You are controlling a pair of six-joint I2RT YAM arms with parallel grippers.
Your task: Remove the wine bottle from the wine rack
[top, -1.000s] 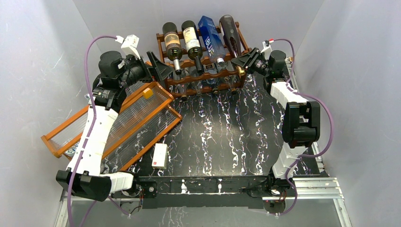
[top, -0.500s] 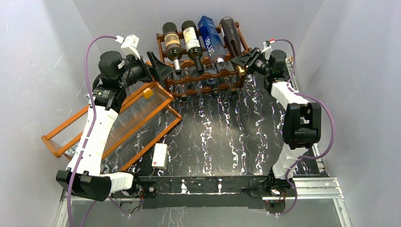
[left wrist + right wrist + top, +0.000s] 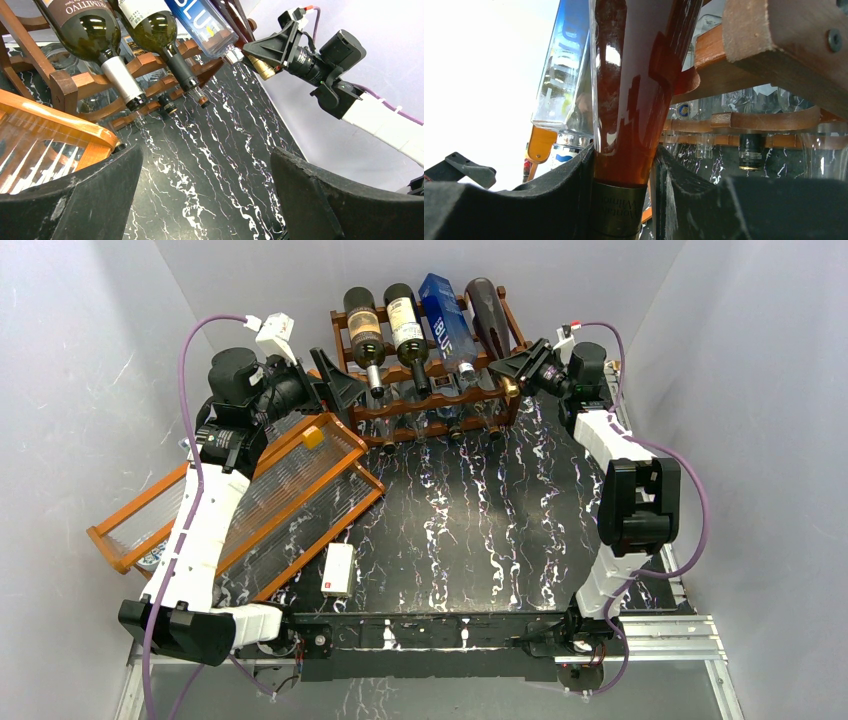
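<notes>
The dark reddish-brown wine rack (image 3: 432,400) stands at the back of the table with several bottles lying on its top tier. The rightmost one is a dark red wine bottle (image 3: 488,305) with a gold foil neck. My right gripper (image 3: 512,374) is shut on that neck, at the rack's right end. In the right wrist view the amber-red bottle (image 3: 639,100) runs up from between my right gripper's fingers (image 3: 624,200), past the rack's rail (image 3: 774,50). My left gripper (image 3: 345,390) is open and empty by the rack's left end (image 3: 150,65), over bare table (image 3: 207,190).
Two green wine bottles (image 3: 363,330) (image 3: 405,325) and a blue bottle (image 3: 445,315) lie beside the red one. Clear bottles fill the lower tiers. An orange-framed tray with ribbed panels (image 3: 270,495) leans at the left. A small white box (image 3: 338,569) lies near the front.
My right wrist and arm have barely moved, still on the bottle's neck. The bottle still lies on the rack. The left arm has not moved.
</notes>
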